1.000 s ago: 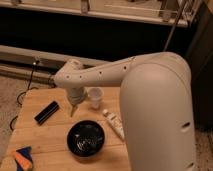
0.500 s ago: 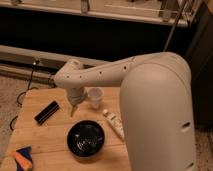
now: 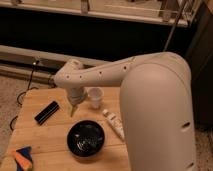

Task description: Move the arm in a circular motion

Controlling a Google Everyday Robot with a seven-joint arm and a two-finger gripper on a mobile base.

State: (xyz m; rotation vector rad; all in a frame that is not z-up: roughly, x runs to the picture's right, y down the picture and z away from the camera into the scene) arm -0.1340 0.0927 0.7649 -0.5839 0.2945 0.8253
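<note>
Arm (image 3: pixel 150 95) reaches across the wooden table (image 3: pixel 50 135). Landmark: black bowl (image 3: pixel 86 138). The gripper (image 3: pixel 74 109) points down, hanging behind the bowl, slightly camera-left. White cup (image 3: pixel 95 96): behind the bowl. Black block (image 3: pixel 46 111): behind-left. White tube (image 3: pixel 115 124): just right. Orange-and-blue item (image 3: pixel 21 157): front-left.

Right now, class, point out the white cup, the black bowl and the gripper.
white cup (image 3: pixel 95 98): camera view, side wall.
black bowl (image 3: pixel 86 140): camera view, bare inside.
gripper (image 3: pixel 74 110): camera view, its tip, over the table (image 3: pixel 45 135), beside the white cup.
</note>
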